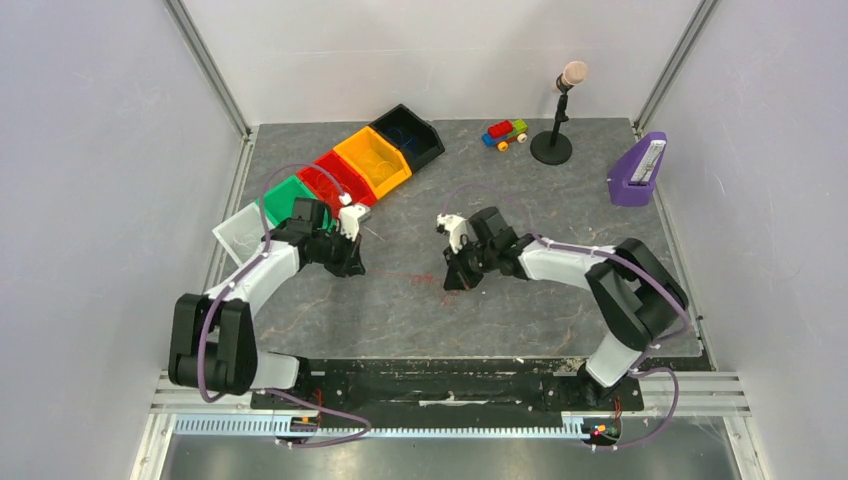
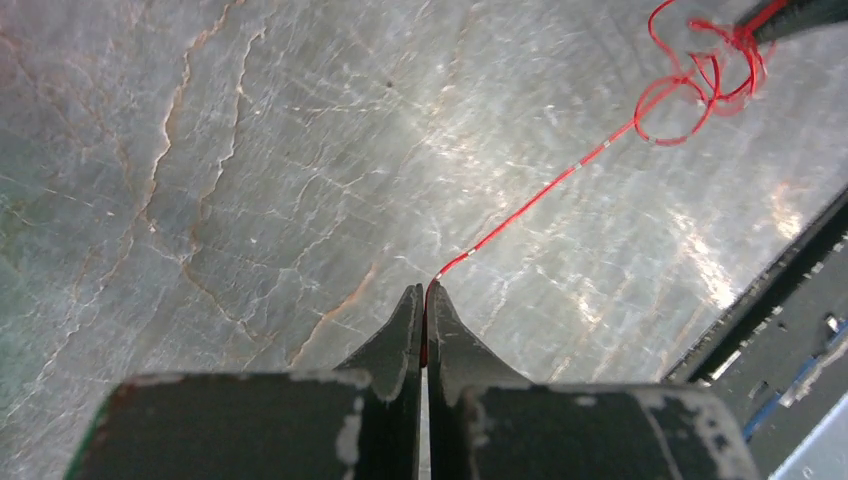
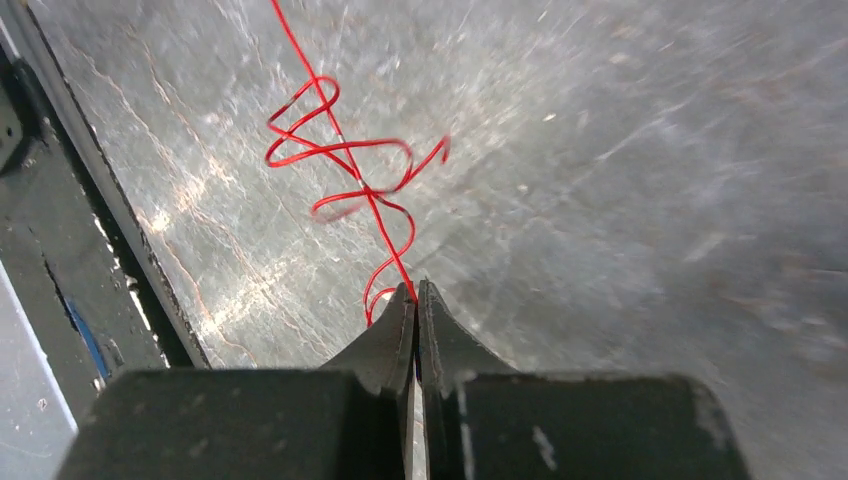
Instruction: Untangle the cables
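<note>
A thin red cable shows; other colours are also in view. In the top view the red cable [image 1: 425,279] lies faintly on the mat between the two grippers. My left gripper [image 2: 426,290] is shut on one end of the red cable [image 2: 540,195], which runs taut up to a curly tangle [image 2: 705,85] at the top right. My right gripper [image 3: 416,288] is shut on the red cable, whose loose loops [image 3: 345,160] spread just ahead of the fingertips. In the top view the left gripper [image 1: 357,268] and right gripper [image 1: 452,283] face each other, low over the mat.
A row of green [image 1: 290,198], red [image 1: 335,178], yellow [image 1: 372,160] and black [image 1: 408,135] bins stands at the back left. A toy block car [image 1: 505,133], a microphone stand [image 1: 555,140] and a purple holder [image 1: 638,170] stand at the back. The table's black front edge [image 3: 60,230] runs close by.
</note>
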Controlling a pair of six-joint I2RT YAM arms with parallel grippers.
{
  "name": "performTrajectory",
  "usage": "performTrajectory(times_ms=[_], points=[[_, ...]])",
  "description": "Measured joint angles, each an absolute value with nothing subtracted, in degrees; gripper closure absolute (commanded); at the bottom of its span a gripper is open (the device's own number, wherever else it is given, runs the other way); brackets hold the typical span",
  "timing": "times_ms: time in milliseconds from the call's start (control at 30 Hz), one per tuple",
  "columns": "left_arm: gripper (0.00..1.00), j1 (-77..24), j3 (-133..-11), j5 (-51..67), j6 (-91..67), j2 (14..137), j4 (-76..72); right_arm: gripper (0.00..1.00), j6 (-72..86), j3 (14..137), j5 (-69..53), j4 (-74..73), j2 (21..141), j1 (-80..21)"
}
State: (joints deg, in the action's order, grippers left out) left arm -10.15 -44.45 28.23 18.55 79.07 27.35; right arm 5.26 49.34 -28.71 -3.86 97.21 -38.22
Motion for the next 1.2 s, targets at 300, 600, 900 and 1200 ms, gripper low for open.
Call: performTrajectory(times_ms=[300, 600, 900, 1200], points=[[0.98, -3.33, -44.53, 38.41, 23.22, 73.12, 30.44, 0.83, -2.63, 48.66, -35.33, -8.54, 87.18, -28.21], [0.98, -2.61, -45.21, 38.61, 22.59, 74.78, 31.51, 0.68, -7.11, 47.90, -35.90, -19.09, 90.45, -23.42], [0.98, -6.00, -45.28, 40.88, 16.64, 77.21, 31.64, 0.53, -2.66, 55.07, -37.56, -17.69, 93.30, -25.85], [0.98, -9.15, -47.00, 40.91, 13.26, 79.02, 32.08, 0.56, 6.74, 61.67, -36.21, -9.50, 99.74, -37.32]])
